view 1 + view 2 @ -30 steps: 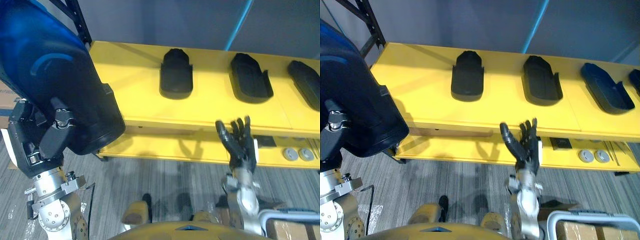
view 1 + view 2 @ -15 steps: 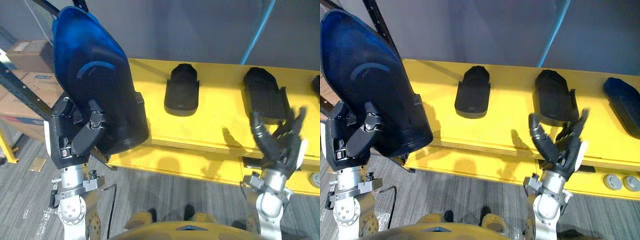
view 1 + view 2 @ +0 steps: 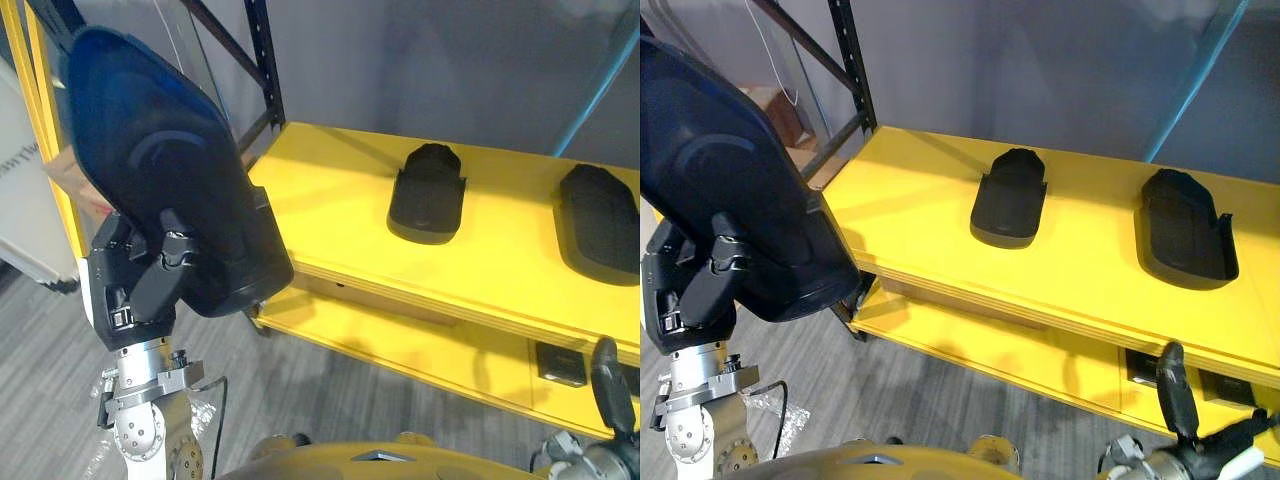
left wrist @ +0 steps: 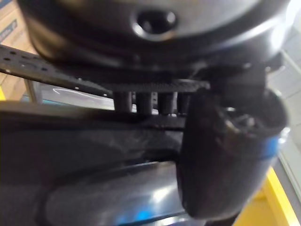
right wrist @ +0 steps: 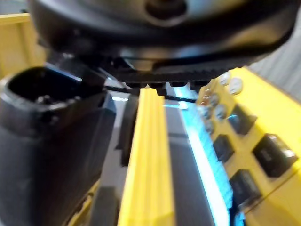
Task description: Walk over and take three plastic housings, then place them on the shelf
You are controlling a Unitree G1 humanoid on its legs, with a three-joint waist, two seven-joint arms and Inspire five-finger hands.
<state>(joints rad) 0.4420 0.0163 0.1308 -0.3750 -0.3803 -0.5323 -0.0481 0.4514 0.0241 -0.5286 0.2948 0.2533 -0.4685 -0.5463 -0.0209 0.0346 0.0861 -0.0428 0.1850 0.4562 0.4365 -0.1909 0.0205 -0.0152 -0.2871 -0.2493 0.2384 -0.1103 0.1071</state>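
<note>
A big dark blue plastic housing [image 3: 160, 190] is held upright at the left, with my left hand [image 3: 150, 285] shut on its lower edge. In the left wrist view the thumb [image 4: 225, 155] presses against the housing's glossy shell [image 4: 94, 188]. Two black housings [image 3: 427, 192] [image 3: 598, 222] lie flat on the yellow shelf top [image 3: 330, 200]; the free stretch of that top is beside my held housing. My right hand [image 3: 1175, 395] is low at the right, below the shelf edge, with its fingers relaxed and nothing in it.
A black rack upright [image 3: 263, 60] rises at the shelf's left end. The lower yellow shelf [image 3: 400, 345] carries small black parts [image 3: 560, 365]. A crumpled plastic bag [image 3: 775, 425] lies on the grey floor at the left.
The camera has swung left and nearer the shelf's left end. My right hand has dropped to the lower right corner. The left hand holds the blue housing as before.
</note>
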